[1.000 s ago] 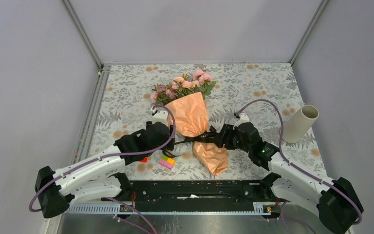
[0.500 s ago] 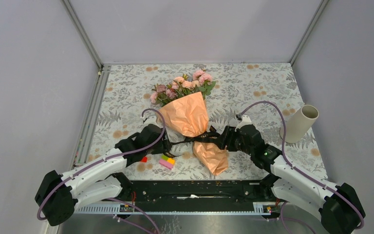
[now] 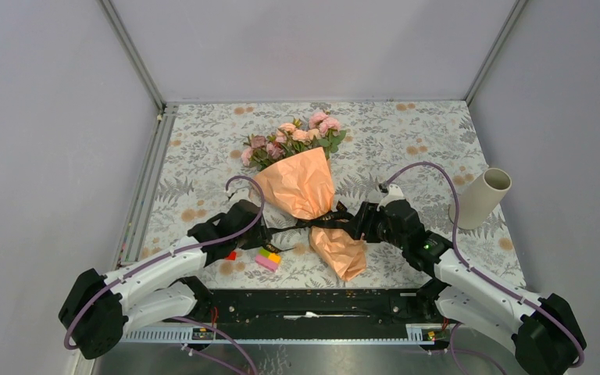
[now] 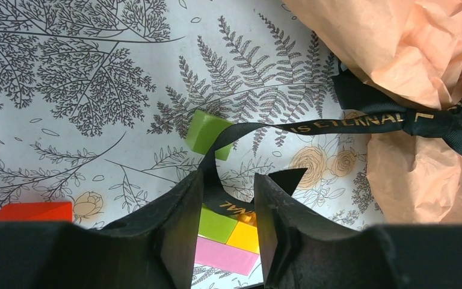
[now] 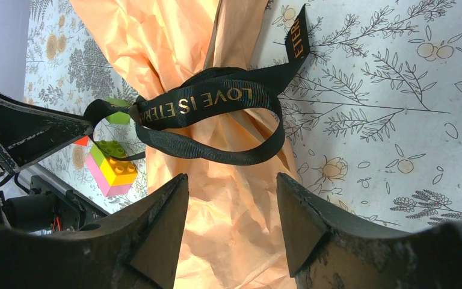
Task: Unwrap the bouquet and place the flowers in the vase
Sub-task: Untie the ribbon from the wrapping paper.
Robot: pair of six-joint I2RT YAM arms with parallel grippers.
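I was still at the untying step: my left gripper (image 4: 228,192) stood parted around the ribbon (image 4: 361,123) tail, right gripper (image 5: 231,192) spread astride the bouquet (image 5: 156,42), so next I needed to pinch and pull.

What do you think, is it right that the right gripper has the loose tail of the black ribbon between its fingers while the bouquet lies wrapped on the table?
No: the left gripper has the loose tail of the black ribbon between its fingers, as the left wrist view shows. The bouquet does lie wrapped on the table.
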